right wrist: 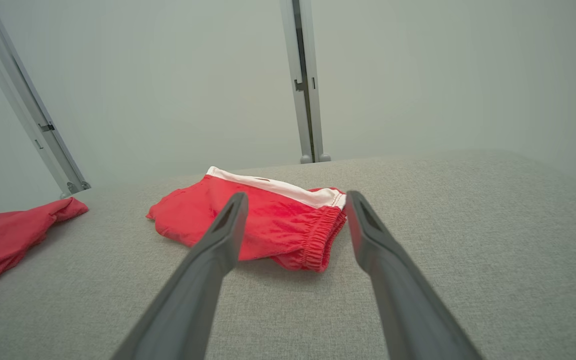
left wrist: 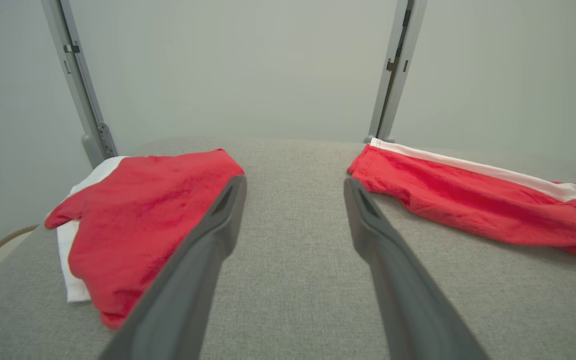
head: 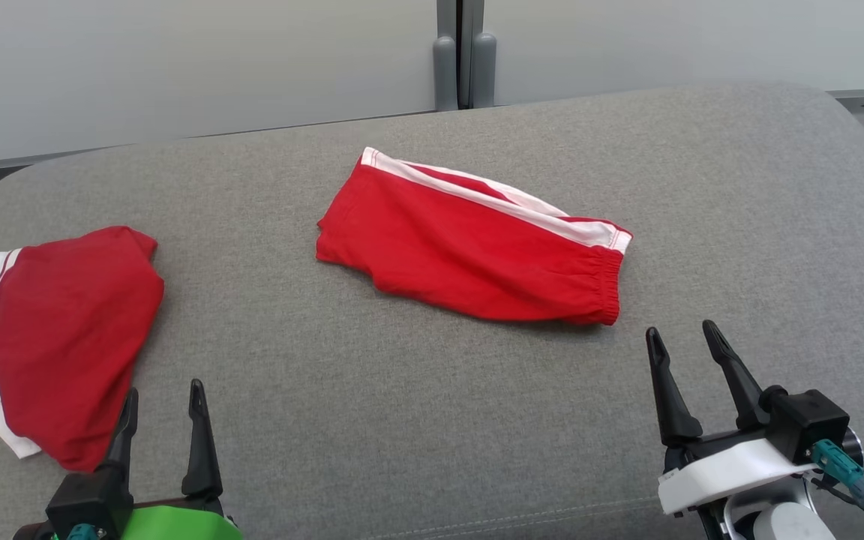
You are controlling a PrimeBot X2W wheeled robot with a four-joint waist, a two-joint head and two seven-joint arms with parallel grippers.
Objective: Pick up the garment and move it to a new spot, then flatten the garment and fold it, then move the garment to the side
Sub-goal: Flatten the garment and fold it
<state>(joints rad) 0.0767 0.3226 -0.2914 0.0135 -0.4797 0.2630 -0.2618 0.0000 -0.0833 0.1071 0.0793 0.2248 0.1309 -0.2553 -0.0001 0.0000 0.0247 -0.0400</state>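
A pair of red shorts with a white side stripe, the garment [head: 469, 251], lies folded in half near the middle of the grey padded table [head: 417, 405], elastic waistband toward the right. It also shows in the left wrist view as the garment [left wrist: 478, 200] and in the right wrist view as the garment [right wrist: 268, 220]. My right gripper [head: 685, 337] hovers open just in front of its waistband end, nothing between the fingers. My left gripper [head: 163, 397] stands open at the lower left, beside a second red cloth.
A second red and white garment [head: 49, 337] lies crumpled at the table's left edge, seen too in the left wrist view [left wrist: 138, 215]. Pale wall panels with grey metal posts [head: 462, 52] stand behind the table. Its rounded corners fall away at back left and right.
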